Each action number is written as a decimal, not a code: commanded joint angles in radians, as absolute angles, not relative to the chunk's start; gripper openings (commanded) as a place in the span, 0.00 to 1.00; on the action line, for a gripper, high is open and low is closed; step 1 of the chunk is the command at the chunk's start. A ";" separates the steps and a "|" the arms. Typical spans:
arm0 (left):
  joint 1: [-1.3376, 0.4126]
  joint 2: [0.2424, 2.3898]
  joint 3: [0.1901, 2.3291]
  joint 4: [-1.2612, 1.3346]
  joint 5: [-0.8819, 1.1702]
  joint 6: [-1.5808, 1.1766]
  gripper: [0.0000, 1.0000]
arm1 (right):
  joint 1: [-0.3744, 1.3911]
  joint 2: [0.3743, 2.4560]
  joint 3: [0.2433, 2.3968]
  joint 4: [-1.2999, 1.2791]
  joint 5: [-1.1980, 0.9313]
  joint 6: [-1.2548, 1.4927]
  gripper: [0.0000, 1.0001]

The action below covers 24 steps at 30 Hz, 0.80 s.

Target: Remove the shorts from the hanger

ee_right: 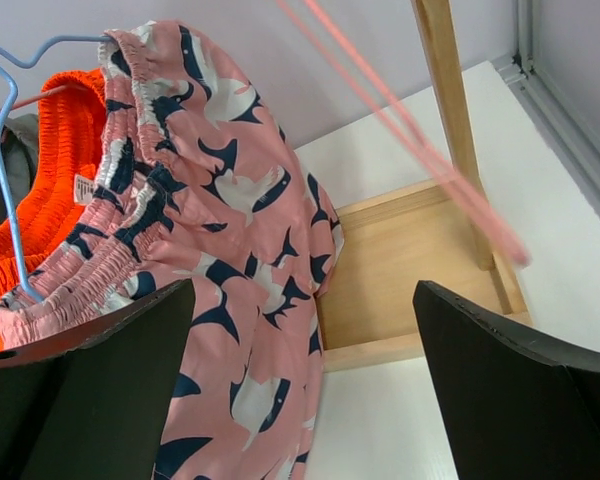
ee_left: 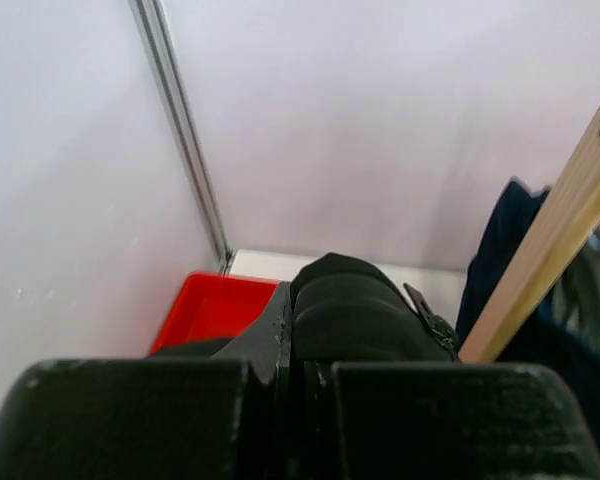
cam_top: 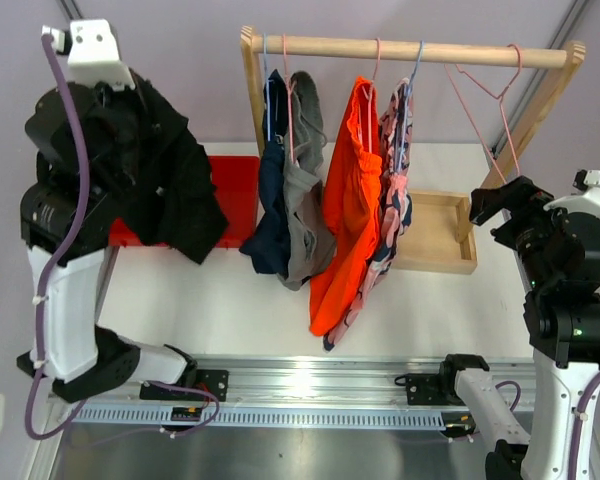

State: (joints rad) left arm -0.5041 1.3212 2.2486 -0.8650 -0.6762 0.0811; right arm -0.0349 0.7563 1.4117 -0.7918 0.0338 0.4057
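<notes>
White counter [cam_top: 210, 300] carries a wooden rack [cam_top: 430, 52]: one horizontal bar on two slanted posts, standing toward the back. Red bin [cam_top: 235, 195] sits on the counter just left of the rack's left post, partly covered. Shallow wooden tray [cam_top: 438, 238] lies by the foot of the right post. Ribbed metal rail [cam_top: 310, 382] runs along the counter's near edge. Plain pale wall behind.
</notes>
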 commanded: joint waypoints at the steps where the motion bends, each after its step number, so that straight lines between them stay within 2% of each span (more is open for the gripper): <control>1: -0.448 1.418 2.391 -0.744 -0.572 0.109 0.00 | -0.037 0.747 1.390 -0.759 -0.020 0.428 0.99; 9: -0.260 1.591 2.485 -0.533 -0.479 0.086 0.00 | -0.022 0.746 1.367 -0.752 -0.034 0.420 0.99; 11: -0.166 1.617 2.496 -0.534 -0.425 0.011 0.00 | -0.014 0.745 1.362 -0.752 -0.022 0.411 0.99; 15: -0.089 1.666 2.481 -0.531 -0.339 -0.040 0.00 | 0.009 0.747 1.365 -0.750 -0.002 0.396 0.99; 21: -0.072 1.681 2.323 -0.454 -0.385 -0.018 0.00 | 0.028 0.718 1.362 -0.718 -0.002 0.410 0.99; 24: -0.067 1.651 2.124 -0.384 -0.396 -0.026 0.00 | 0.028 0.681 1.367 -0.683 -0.002 0.428 0.99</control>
